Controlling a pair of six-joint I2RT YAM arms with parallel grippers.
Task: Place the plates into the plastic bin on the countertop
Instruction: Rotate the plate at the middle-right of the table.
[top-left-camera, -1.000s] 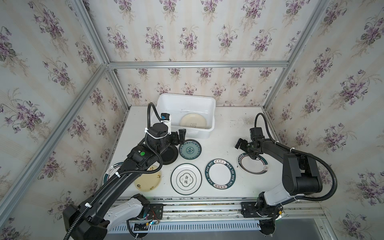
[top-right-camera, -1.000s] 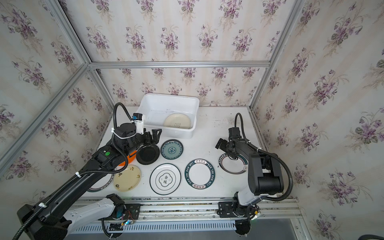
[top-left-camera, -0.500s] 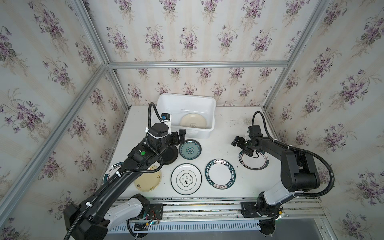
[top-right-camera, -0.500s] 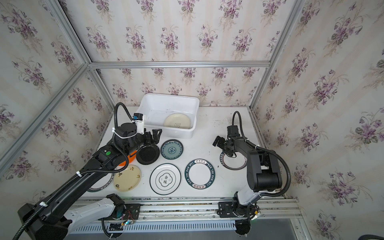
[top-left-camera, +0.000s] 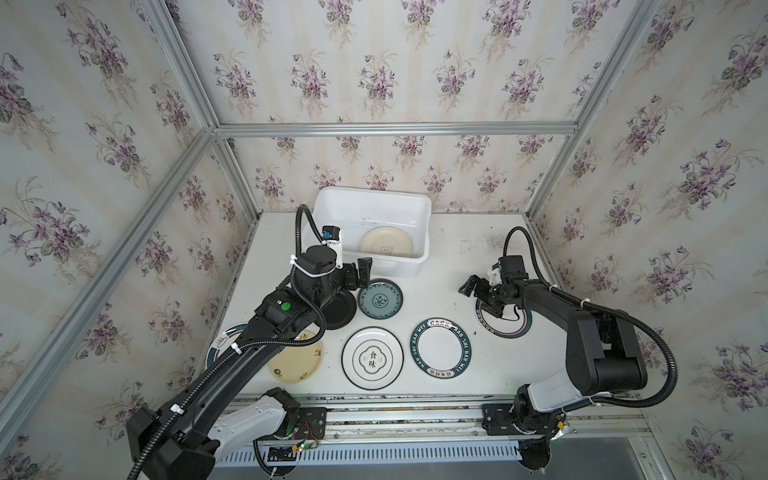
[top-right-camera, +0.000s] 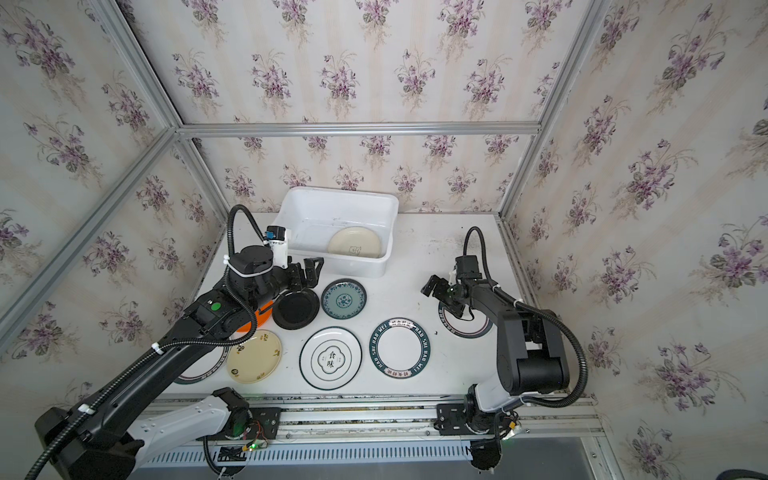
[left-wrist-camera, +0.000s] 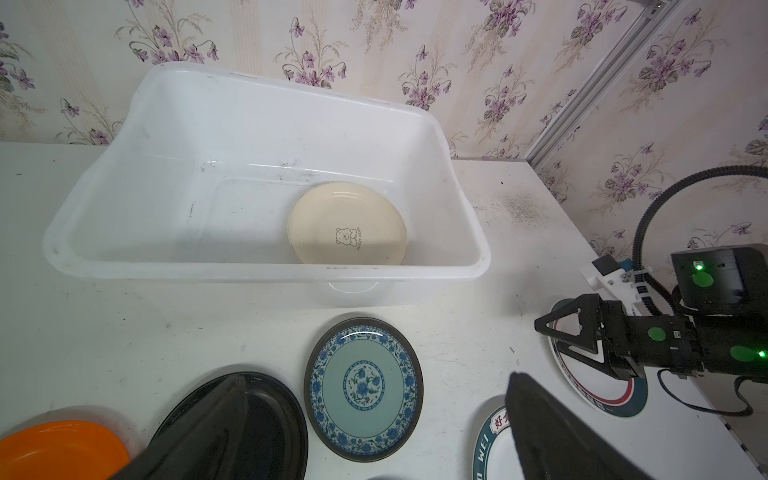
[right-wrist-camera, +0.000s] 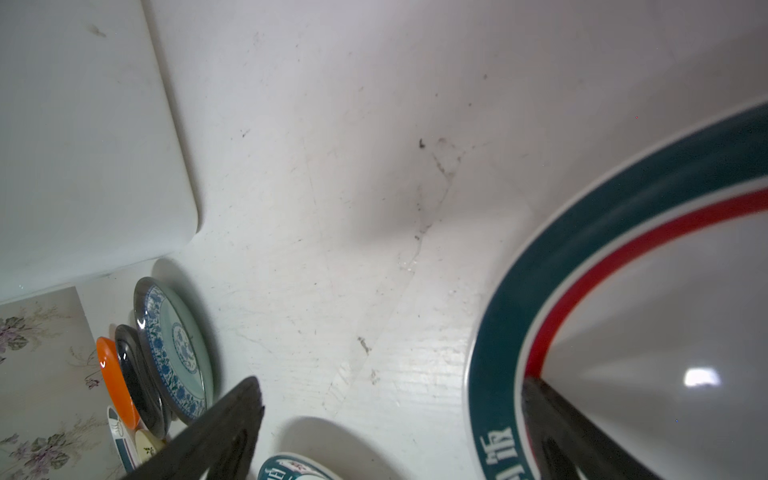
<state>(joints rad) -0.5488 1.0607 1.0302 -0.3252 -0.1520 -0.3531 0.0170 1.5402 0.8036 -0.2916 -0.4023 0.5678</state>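
Right gripper (top-left-camera: 480, 300) stands with jaws wide apart, straddling the edge of the teal-and-red-rimmed plate (top-left-camera: 505, 328), one finger over its glossy well and one outside on the scuffed countertop (top-left-camera: 449, 257), seemingly so a pinch can catch the thin rim. Left gripper (top-left-camera: 360, 275), likewise spread and empty, hovers by the black plate (top-left-camera: 343, 309). One smooth cream plate (top-left-camera: 386, 245) lies in the rounded white plastic bin (top-left-camera: 374, 193)

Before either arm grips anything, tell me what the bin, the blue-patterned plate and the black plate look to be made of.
Plastic bin: milky, semi-translucent plastic; a curved shape shows faintly through its front wall; scuffed finish.
Blue-patterned plate: glazed ceramic or melamine, cannot tell which; glossy, glints on its rim.
Black plate: likely the same, smooth and shiny, reflecting light.
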